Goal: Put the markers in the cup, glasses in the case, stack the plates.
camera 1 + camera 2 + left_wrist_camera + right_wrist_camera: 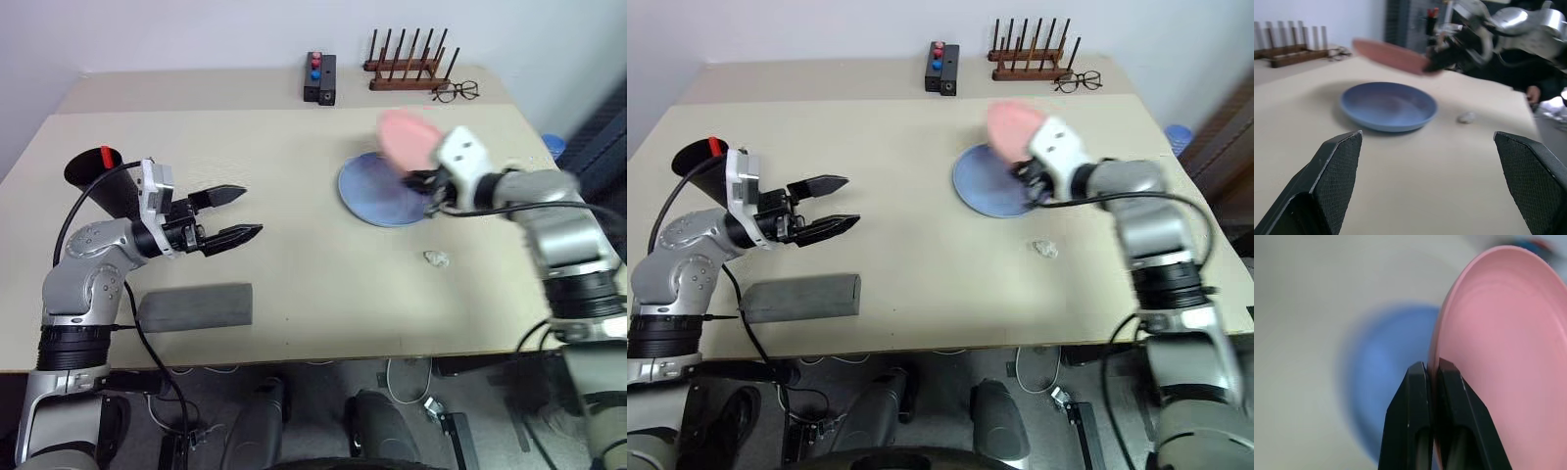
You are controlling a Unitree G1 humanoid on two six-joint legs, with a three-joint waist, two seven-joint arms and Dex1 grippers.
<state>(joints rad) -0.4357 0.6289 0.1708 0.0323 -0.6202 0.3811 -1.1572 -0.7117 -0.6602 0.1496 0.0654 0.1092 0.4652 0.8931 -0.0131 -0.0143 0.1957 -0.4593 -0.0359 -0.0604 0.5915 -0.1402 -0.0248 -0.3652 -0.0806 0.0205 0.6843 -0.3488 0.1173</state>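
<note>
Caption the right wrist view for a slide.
Right claw pinches the pink plate's rim above the blue plate.

Materials & finishes, tabletop scene

Table [313, 294]: smooth matt beige, laminate-looking. Pink plate [1503, 357]: smooth plastic-like, soft sheen w/ faint rings. Blue plate [1388, 105]: smooth, semi-gloss. Cup [103, 181]: matt black. Case [194, 306]: grey, cloth-like, matt, slightly rough. Left gripper [235, 215] fingers [1334, 181]: black plastic-looking, pads w/ fine cross-hatch texture. Right gripper [1432, 369] fingers: black, smooth, slight gloss. Rack [407, 64] at back: dark wood. Small lump [436, 258]: crumpled, whitish, paper or film, can't tell.
</note>
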